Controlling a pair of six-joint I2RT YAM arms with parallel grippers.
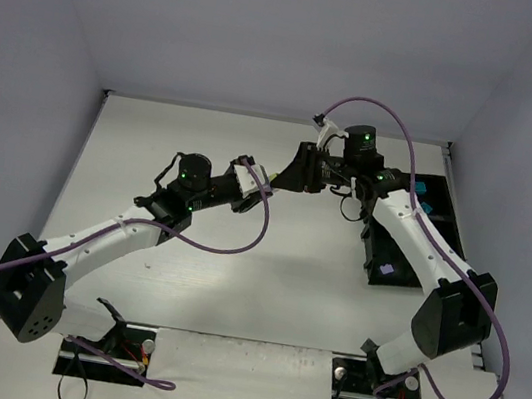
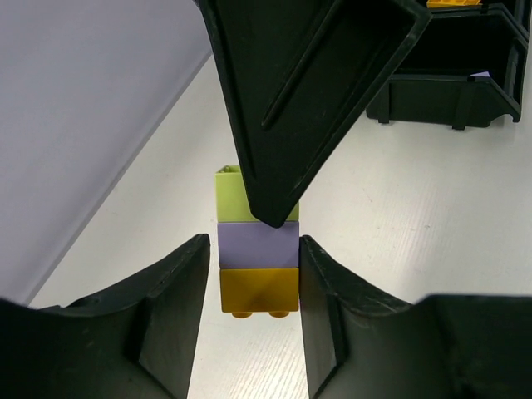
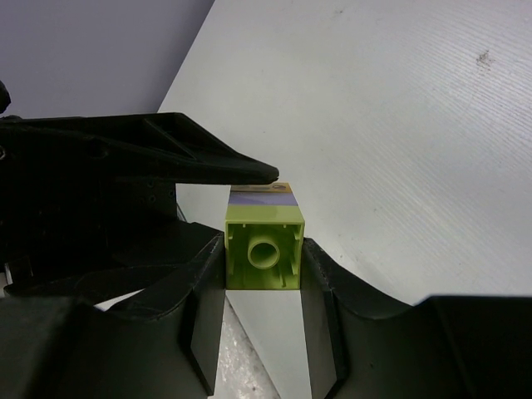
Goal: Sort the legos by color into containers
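A three-brick stack (image 2: pixel 258 268) hangs between the two arms above the far middle of the surface (image 2: pixel 399 224), left of the containers (image 2: pixel 453 104). The left end effector (image 2: pixel 253 249) is narrowed onto its lavender brick (image 2: pixel 259 243) and orange brick (image 2: pixel 258 289). The right end effector (image 3: pixel 263 249) is pinched across the lime brick (image 3: pixel 264 253) at the other end. These bricks look light, rigid and smooth-sided, joined by stud friction alone. A grip on flat opposite walls near the seam, with a tilting pull, should part them without a slip.
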